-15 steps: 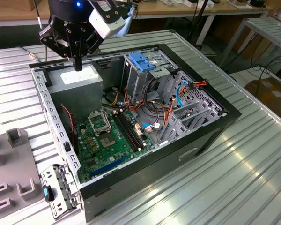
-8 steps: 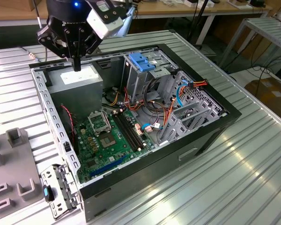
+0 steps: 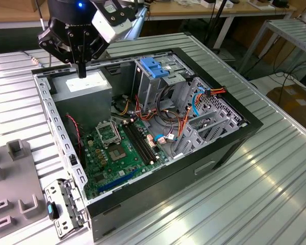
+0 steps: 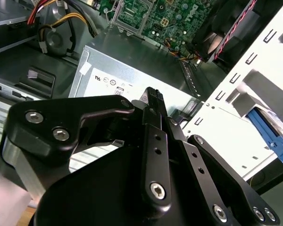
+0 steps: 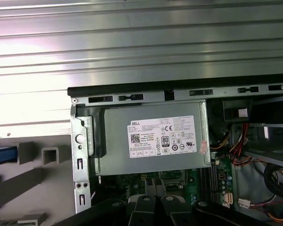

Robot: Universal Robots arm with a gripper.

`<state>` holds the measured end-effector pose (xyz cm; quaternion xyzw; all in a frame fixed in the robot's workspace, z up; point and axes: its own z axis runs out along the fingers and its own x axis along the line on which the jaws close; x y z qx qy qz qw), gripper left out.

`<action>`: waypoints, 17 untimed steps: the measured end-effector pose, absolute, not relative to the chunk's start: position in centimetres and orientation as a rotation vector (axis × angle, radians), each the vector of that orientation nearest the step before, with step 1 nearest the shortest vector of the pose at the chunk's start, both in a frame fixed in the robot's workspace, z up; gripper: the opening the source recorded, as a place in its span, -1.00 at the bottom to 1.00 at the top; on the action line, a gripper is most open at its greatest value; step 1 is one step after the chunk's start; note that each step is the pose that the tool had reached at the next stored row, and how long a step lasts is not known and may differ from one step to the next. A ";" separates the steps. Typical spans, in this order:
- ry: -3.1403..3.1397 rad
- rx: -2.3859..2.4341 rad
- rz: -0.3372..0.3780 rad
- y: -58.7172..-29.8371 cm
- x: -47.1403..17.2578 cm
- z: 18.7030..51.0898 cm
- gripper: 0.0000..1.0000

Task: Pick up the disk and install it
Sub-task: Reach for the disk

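My black gripper [image 3: 81, 70] hangs over the back corner of the open computer case [image 3: 229, 148], just above the grey power-supply box [image 3: 84, 84]. Its fingers are pressed together with nothing between them, as the second wrist view also shows at the gripper [image 4: 153, 96]. A strip of bright blue plastic [image 5: 1, 156], which looks like the disk's carrier, lies on the grey fixture outside the case wall. The same blue strip [image 4: 271, 139] appears in the second wrist view, cut off by the picture's edge. The disk's metal face is out of view.
Inside the case are the green motherboard [image 3: 117, 148], bundles of cables [image 3: 178, 122] and a tall metal cage with a blue handle [image 3: 155, 67]. A grey fixture [image 3: 15, 189] and a metal bracket [image 3: 66, 206] lie on the ribbed table [image 3: 255, 204] at the exterior view's left.
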<state>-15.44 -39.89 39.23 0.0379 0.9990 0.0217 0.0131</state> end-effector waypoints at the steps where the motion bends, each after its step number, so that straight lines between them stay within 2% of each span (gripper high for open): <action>1: 3.112 0.118 0.068 -39.9 -15.5 39.2 -0.79; 17: 3.112 0.118 0.068 -39.9 -16.9 39.2 -0.79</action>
